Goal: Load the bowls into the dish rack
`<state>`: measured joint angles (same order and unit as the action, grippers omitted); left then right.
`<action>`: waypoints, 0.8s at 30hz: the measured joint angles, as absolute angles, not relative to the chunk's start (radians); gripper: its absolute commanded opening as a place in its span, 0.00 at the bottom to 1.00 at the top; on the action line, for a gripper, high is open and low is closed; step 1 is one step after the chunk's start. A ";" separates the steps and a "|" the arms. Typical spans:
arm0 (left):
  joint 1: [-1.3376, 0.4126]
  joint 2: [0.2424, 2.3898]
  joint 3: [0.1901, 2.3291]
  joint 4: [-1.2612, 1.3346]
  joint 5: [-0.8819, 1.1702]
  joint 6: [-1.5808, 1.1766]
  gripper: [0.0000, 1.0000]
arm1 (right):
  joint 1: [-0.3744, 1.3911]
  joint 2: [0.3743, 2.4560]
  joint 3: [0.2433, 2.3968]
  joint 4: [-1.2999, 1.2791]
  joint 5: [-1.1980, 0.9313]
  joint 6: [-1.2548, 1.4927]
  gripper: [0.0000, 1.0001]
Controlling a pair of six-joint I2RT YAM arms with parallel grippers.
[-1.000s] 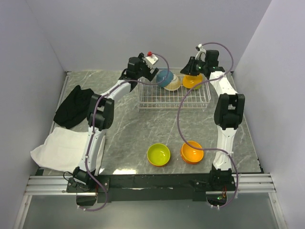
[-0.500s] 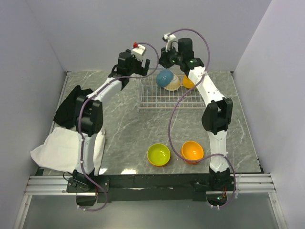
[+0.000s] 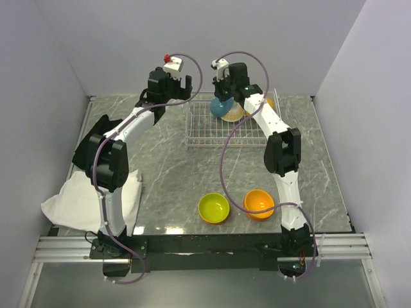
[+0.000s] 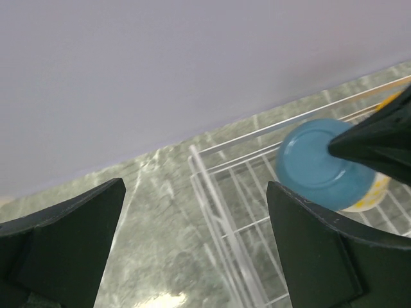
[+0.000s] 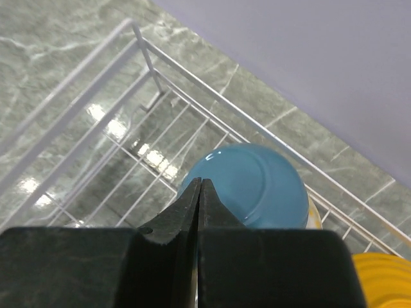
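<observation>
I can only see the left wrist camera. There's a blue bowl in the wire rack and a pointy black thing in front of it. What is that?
Observer: That is the right claw, shut tight. Its tip is over the teal-blue round bowl, which shows its underside in the white wire dish rack.
Child: Are any bowls not in the rack?
Observer: Yes, two sit on the grey marbled table near the arms' bases: a lime green round bowl and an orange round bowl, both open side up.
Child: What's past the blue one?
Observer: A cream bowl, inside the rack.
</observation>
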<state>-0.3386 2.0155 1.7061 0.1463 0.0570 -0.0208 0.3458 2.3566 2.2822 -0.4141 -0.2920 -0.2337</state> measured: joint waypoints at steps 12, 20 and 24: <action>-0.312 2.004 1.671 0.146 0.017 -0.019 0.99 | 0.356 2.362 2.272 -0.443 -0.232 -0.282 0.00; -0.312 2.004 1.671 0.146 0.017 -0.019 0.99 | 0.352 2.362 2.239 -0.473 -0.184 -0.299 0.00; -0.313 2.004 1.680 0.146 0.017 -0.019 0.99 | 0.348 2.362 2.237 -0.474 -0.168 -0.304 0.00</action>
